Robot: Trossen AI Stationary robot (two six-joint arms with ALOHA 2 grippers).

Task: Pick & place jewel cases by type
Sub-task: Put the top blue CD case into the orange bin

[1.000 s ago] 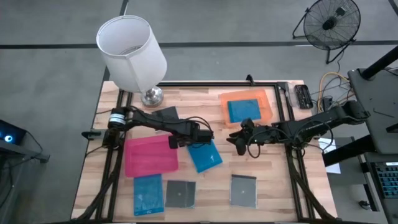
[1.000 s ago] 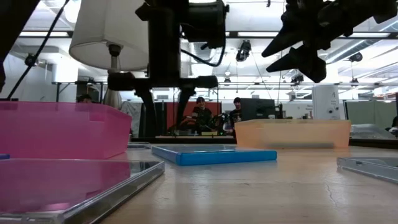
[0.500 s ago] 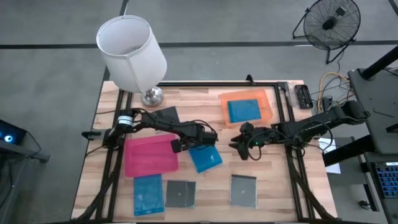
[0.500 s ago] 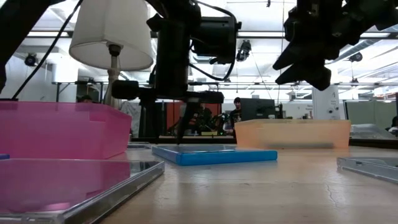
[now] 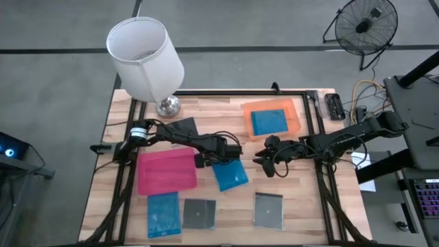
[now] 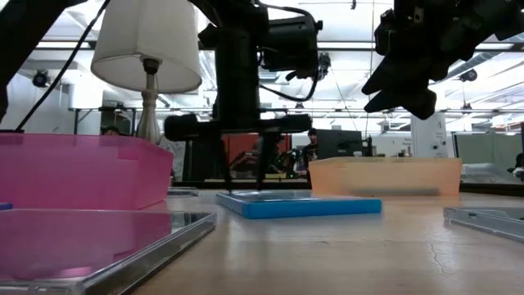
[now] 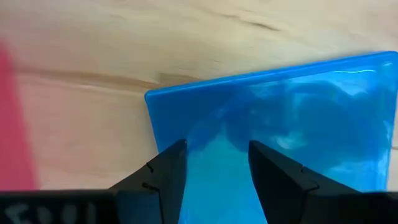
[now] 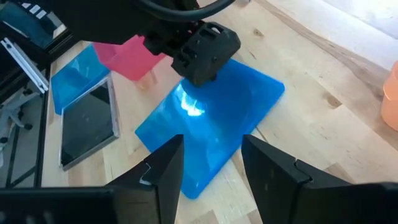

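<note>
The left gripper (image 5: 218, 159) is held open, fingers planted on the blue case (image 5: 230, 175); the right gripper (image 5: 263, 162) is parked open, empty, nearby.

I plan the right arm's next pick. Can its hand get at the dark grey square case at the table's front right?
Probably yes: the dark grey square case lies alone on bare wood, and the right hand hovers nearby.

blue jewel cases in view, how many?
3: one translucent blue square plastic case in the orange tray, one mid-table under the left tool, one at the front-left edge.
</note>
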